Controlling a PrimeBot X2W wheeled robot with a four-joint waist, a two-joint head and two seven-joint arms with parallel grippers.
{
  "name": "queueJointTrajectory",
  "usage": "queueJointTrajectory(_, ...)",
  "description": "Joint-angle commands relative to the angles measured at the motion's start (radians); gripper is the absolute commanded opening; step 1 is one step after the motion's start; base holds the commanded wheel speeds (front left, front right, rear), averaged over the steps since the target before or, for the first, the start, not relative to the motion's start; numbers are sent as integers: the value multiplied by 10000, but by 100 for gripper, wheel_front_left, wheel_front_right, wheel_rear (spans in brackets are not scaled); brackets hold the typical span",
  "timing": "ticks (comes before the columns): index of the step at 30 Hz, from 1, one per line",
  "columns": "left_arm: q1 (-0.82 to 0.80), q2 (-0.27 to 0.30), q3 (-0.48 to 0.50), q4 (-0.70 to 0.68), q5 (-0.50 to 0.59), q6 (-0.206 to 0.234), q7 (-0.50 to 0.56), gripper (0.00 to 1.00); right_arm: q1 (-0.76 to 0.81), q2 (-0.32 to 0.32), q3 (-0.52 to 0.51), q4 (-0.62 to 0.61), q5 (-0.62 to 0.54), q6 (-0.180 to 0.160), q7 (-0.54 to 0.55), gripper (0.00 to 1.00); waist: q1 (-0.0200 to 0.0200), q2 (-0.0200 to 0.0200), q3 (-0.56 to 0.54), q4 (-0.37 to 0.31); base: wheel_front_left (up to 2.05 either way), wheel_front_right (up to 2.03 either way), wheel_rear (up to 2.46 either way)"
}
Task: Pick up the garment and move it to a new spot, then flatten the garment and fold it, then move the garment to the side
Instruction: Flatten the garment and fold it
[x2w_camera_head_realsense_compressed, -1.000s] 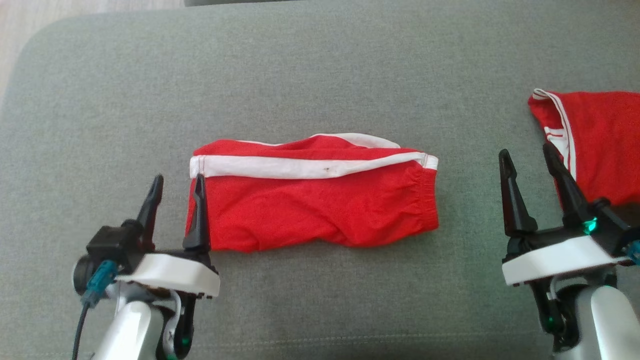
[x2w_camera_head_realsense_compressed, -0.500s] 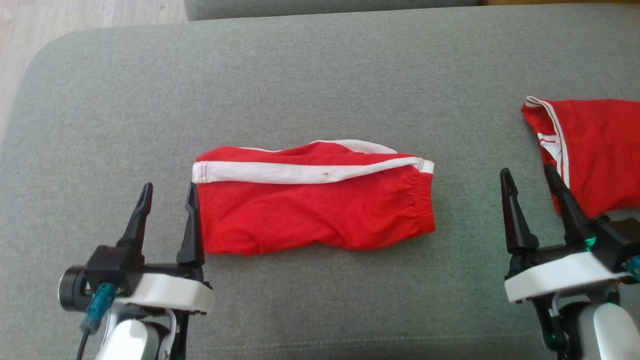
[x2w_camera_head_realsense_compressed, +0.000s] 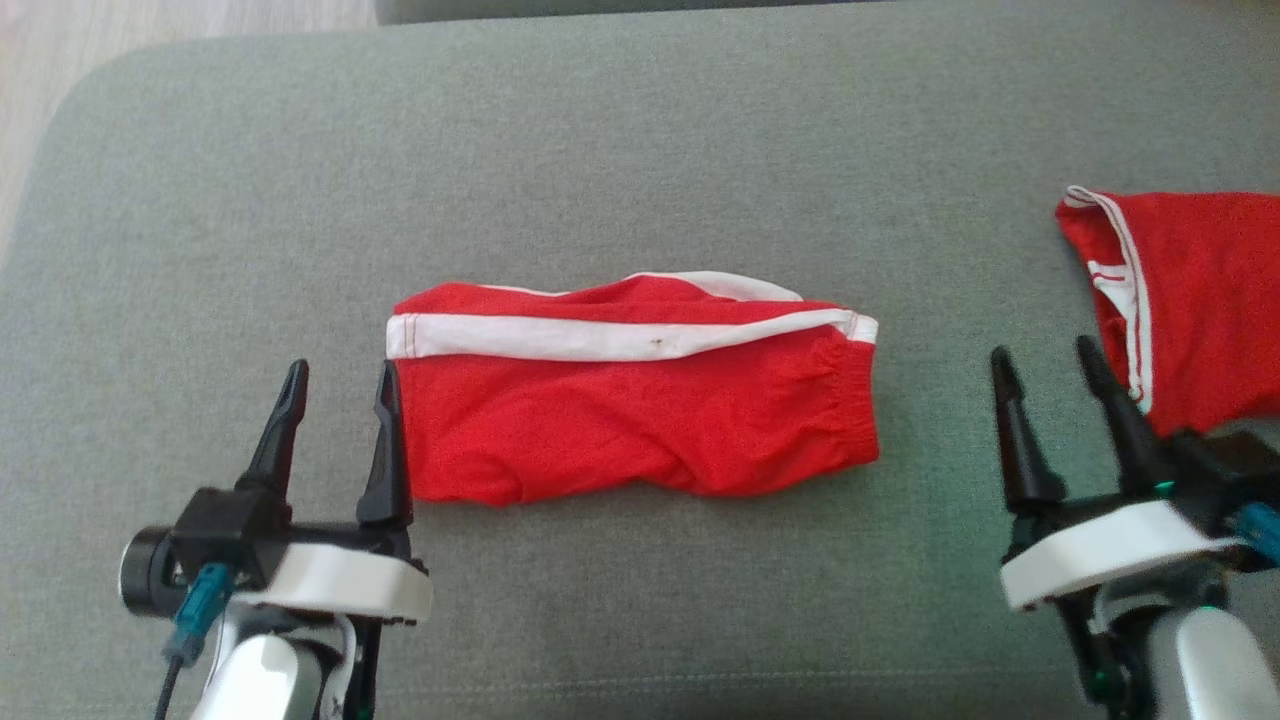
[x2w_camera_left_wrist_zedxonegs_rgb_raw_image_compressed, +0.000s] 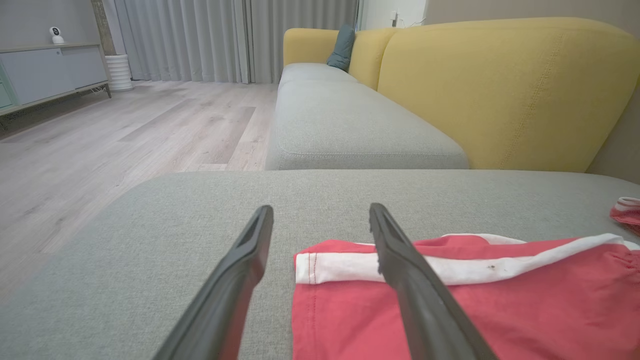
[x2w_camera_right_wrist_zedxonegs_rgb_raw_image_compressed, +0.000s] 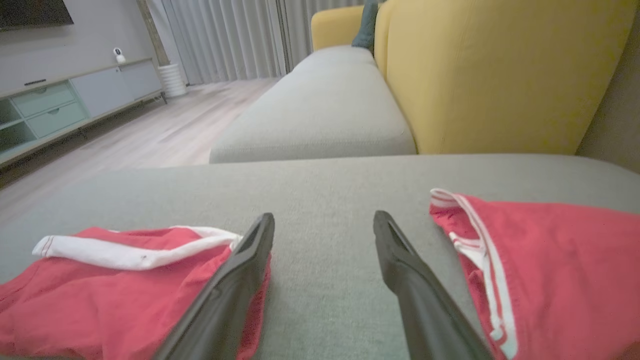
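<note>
Folded red garment (x2w_camera_head_realsense_compressed: 630, 400), white band along its far edge, lies flat near the middle of the grey cushion (x2w_camera_head_realsense_compressed: 640, 150), long axis running 9 to 3 o'clock in the head view. Elastic waistband bunched at its 3 o'clock end.

Left gripper (x2w_camera_head_realsense_compressed: 340, 368) sits at the garment's 8 o'clock, fingers spread and holding nothing, pointing toward 12. Its inner finger stands just beside the garment's 9 o'clock edge; cannot tell whether it touches. In the left wrist view that finger crosses the white band of the garment (x2w_camera_left_wrist_zedxonegs_rgb_raw_image_compressed: 500, 310), and the left gripper (x2w_camera_left_wrist_zedxonegs_rgb_raw_image_compressed: 321, 209) shows cushion and the garment's 9 o'clock end in its gap.

Right gripper (x2w_camera_head_realsense_compressed: 1043, 348) at the garment's 4 o'clock, apart from it, fingers spread, nothing between them. In the right wrist view the garment (x2w_camera_right_wrist_zedxonegs_rgb_raw_image_compressed: 100, 300) lies at 9 o'clock of the right gripper (x2w_camera_right_wrist_zedxonegs_rgb_raw_image_compressed: 325, 216).

Second red garment (x2w_camera_head_realsense_compressed: 1190, 300) with white stripes lies at 2 o'clock of the first, by the right gripper's outer finger.

Yellow sofa back (x2w_camera_left_wrist_zedxonegs_rgb_raw_image_compressed: 500, 90) beyond the cushion.
</note>
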Motion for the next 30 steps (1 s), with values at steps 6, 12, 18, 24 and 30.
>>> queueJointTrajectory(6, -852, 121, 178, -335, 112, -38, -81, 100, -629, -13, 1222, 545, 376, -9, 707, 100, 0, 0, 454, 313, 0, 0, 0)
queueJointTrajectory(12, -1144, -21, 91, -203, 118, -139, -107, 100, -1282, 58, 1676, 1822, 809, -9, 1085, 100, 0, 0, 804, 582, 0, 0, 0)
queueJointTrajectory(18, -1321, -153, 38, -101, 182, -217, -126, 100, -1902, 112, 1521, 3202, 1155, -9, 1294, 100, 0, 0, 1024, 804, 0, 0, 0)
queueJointTrajectory(24, -1415, -255, 48, -15, 266, -265, -134, 100, -2422, 126, 1727, 4204, 1543, -9, 1671, 35, 0, 0, 1092, 893, 0, 0, 0)
queueJointTrajectory(30, -1400, -302, 157, -27, 340, -300, -135, 100, -2468, 9, 1804, 4339, 1887, -9, 1838, 0, 0, 0, 1059, 833, 0, 0, 0)
